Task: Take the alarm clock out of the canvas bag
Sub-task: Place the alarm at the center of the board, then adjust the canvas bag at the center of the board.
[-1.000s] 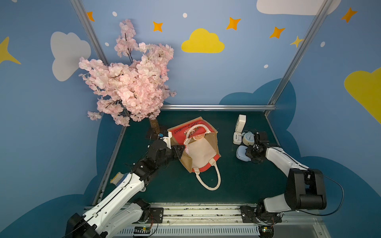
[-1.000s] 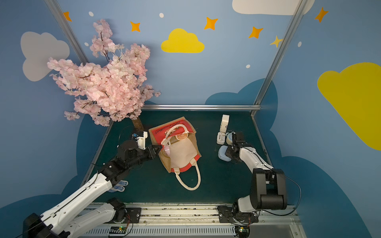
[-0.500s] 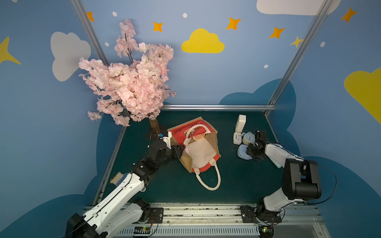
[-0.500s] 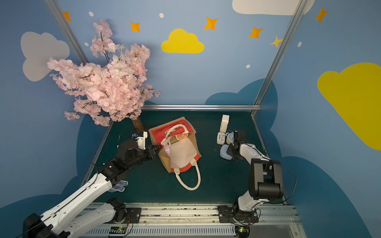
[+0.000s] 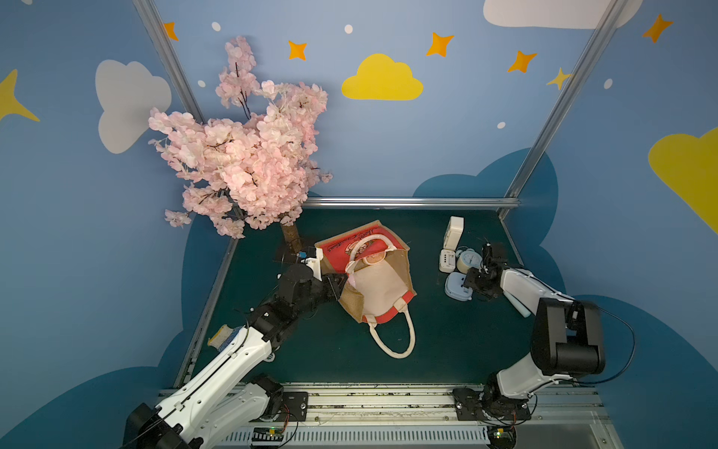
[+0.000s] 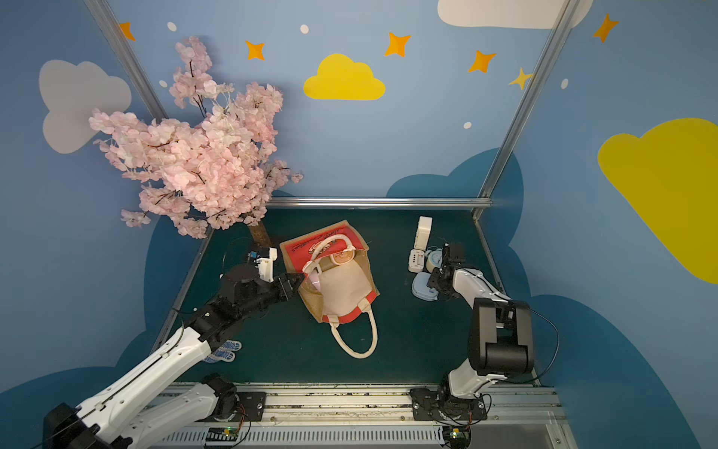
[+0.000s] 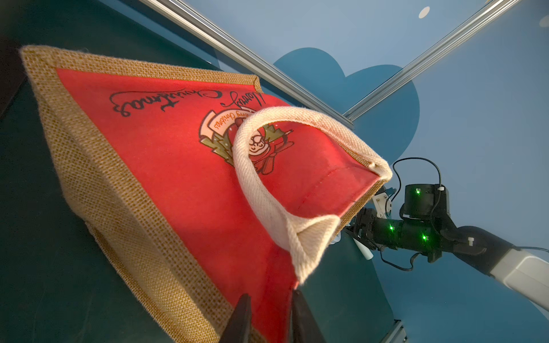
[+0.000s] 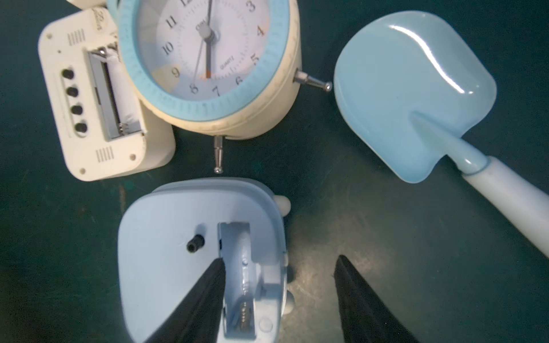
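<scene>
"Merry Christmas" stands on the canvas bag (image 7: pixel 178 166); the round clock (image 8: pixel 208 59) shows hour numerals and "QUARTZ" toward 6 o'clock

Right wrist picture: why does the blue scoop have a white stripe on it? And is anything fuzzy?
Right wrist view: that stripe is light glare on the shiny scoop; the black fingers look fuzzy, too close to the camera. Left wrist view: the bag has a brightly lit red side, with a shadow beside its handle.
</scene>
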Robot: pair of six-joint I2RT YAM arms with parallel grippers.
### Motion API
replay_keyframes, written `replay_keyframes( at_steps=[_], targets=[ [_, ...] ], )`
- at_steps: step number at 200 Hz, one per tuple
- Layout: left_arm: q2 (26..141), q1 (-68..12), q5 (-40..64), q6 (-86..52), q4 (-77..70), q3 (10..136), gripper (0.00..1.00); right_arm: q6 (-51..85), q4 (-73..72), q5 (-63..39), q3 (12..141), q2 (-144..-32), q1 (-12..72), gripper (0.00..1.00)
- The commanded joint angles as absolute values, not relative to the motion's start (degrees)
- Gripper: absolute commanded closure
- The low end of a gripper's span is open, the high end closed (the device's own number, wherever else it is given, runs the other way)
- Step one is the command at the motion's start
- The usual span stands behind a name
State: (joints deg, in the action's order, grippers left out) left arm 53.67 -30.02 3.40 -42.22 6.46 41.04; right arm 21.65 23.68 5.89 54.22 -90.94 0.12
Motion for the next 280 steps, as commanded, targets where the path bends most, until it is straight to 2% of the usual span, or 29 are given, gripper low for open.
replay_keyframes(
  at_steps=[1, 56, 99, 137, 183, 245, 280],
  targets=[
    [52.65, -29.54, 2.48, -41.42, 7.99, 41.92, 0.75, 22.19, 23.77, 4.54, 54.28, -89.21, 0.08, 0.39],
    [52.56, -29.56, 2.64, -41.7, 7.73, 41.81, 0.75, 23.96, 25.38, 3.29, 51.28, -79.86, 1.65, 0.35],
    [51.86, -29.54, 2.02, -41.59, 8.06, 41.38, 0.75, 27.45, 24.48, 2.0, 46.5, -69.17, 6.82, 0.33],
    [51.15, -29.25, 1.58, -41.64, 8.49, 40.61, 0.75, 32.34, 19.27, 0.59, 40.35, -58.47, 14.42, 0.33],
    [51.02, -28.92, 1.76, -41.48, 8.89, 40.96, 0.75, 37.58, 15.23, 6.6, 35.6, -50.99, 27.18, 0.33],
    [51.02, -28.8, 1.85, -41.32, 9.9, 41.49, 0.75, 41.13, 6.2, 21.57, 34.29, -54.93, 51.34, 0.34],
    [50.8, -28.76, 2.07, -40.32, 10.49, 42.33, 0.75, 42.58, -2.04, 22.91, 34.57, -61.61, 58.92, 0.36]
  ],
)
